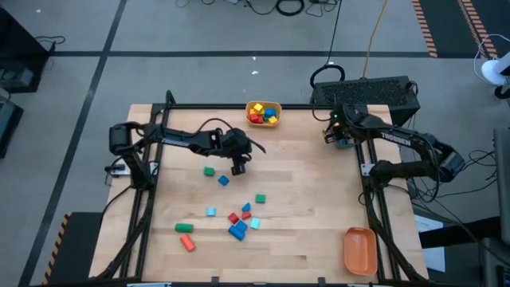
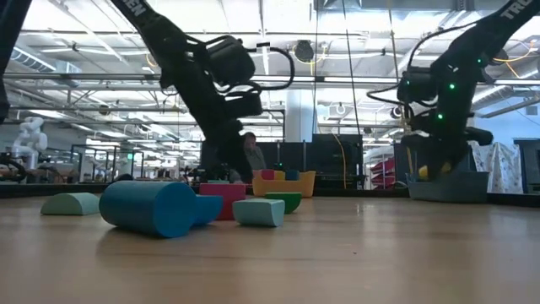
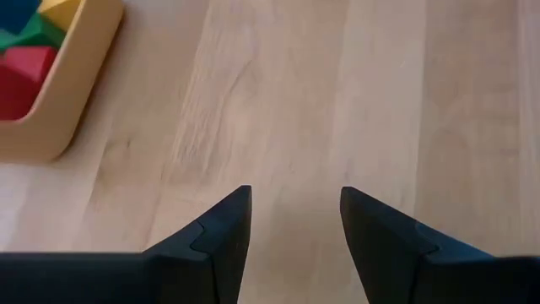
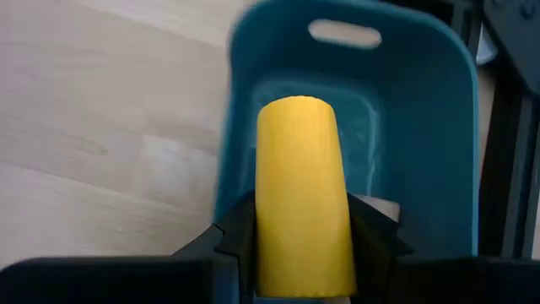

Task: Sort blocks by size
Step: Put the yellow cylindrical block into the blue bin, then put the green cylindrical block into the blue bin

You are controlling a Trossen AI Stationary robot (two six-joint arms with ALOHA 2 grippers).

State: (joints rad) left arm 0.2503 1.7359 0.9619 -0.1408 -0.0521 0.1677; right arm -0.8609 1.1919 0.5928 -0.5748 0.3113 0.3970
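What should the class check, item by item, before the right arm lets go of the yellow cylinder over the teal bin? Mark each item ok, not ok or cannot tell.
1. Right gripper grips the yellow cylinder between both fingers: ok.
2. Cylinder sits over the opening of the teal bin, inside its walls: ok.
3. Bin floor under the cylinder free of other blocks: cannot tell, the cylinder hides part of it.
4. Left gripper away from the teal bin, open and empty above bare table: ok.
5. Loose blocks left on the table to sort: ok, several remain.
6. Yellow bin apart from the drop spot: ok.
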